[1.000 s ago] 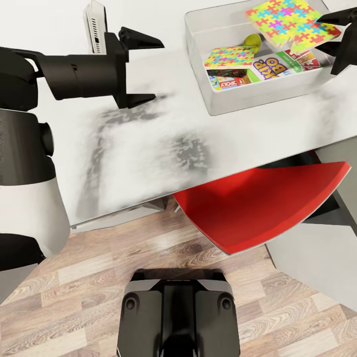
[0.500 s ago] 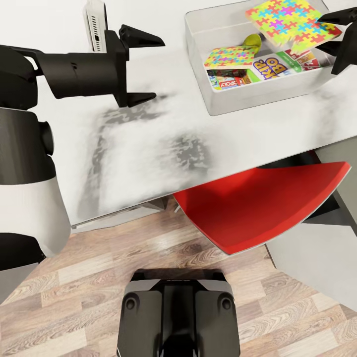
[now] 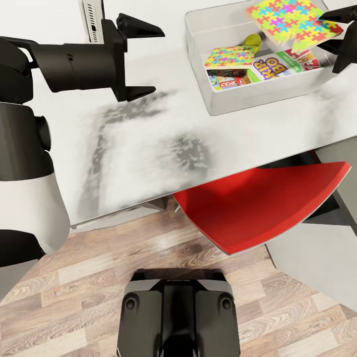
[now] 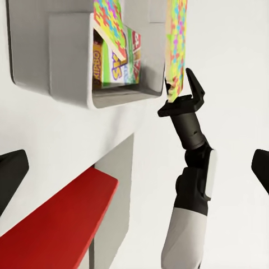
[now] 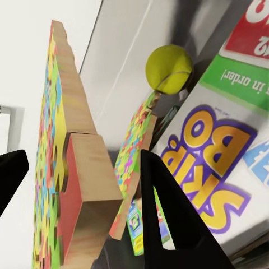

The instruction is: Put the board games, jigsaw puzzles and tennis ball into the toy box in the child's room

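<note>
Right tool (image 3: 331, 41) gripping jigsaw puzzle (image 3: 293, 21), above toy box (image 3: 248, 101)

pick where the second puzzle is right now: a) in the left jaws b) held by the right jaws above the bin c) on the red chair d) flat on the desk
b: the right gripper pinches the edge of the puzzle, which hangs over the bin, above the other puzzle and the ball.

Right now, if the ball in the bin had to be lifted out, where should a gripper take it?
Across its round middle, from above. The ball sits in the bin wedged against a leaning puzzle, close to the back wall, so side approaches look blocked; its top is exposed.
</note>
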Robot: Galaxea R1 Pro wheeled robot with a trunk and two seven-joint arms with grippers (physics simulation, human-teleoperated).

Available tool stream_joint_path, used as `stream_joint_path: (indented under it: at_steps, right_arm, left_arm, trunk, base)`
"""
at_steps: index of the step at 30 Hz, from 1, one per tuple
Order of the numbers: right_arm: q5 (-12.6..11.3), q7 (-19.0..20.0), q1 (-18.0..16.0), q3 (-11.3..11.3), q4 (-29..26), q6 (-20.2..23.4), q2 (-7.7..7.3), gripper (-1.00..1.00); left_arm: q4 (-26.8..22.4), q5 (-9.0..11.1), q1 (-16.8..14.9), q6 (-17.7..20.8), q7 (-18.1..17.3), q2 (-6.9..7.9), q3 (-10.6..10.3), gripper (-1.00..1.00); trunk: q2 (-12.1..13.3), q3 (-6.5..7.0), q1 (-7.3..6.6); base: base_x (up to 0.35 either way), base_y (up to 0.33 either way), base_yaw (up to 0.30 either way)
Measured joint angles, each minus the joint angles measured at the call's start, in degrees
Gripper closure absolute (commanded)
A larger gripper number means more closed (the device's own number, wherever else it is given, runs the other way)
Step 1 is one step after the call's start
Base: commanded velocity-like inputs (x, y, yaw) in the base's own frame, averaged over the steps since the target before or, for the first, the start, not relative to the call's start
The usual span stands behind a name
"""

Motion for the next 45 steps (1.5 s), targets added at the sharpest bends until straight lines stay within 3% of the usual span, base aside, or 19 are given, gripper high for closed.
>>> stream_joint_path:
  at_steps: [9,26,45]
  right_arm:
    - [-0.1,0.0,0.0,-0.1,-0.1,0.0,-0.07,1.00]
    - [-0.2,0.0,0.0,-0.1,-0.1,0.0,-0.42,1.00]
    - [-0.2,-0.1,0.0,-0.2,0.0,0.0,-0.44,1.00]
  left_arm:
    - [0.0,0.0,-0.3,0.1,0.1,-0.11,0.0,-1.00]
    - [0.0,0.0,-0.5,0.0,0.1,-0.19,-0.1,-1.00]
    - [0.0,0.0,-1.6,-0.3,0.1,-0.42,-0.1,-1.00]
  trunk:
    - [0.0,0.00,0.00]
    - [0.0,0.00,0.00]
    - [0.0,0.00,0.00]
  base:
    - [0.000,-0.078,0.077]
    - [0.000,-0.236,0.076]
    - [0.001,-0.037,0.003]
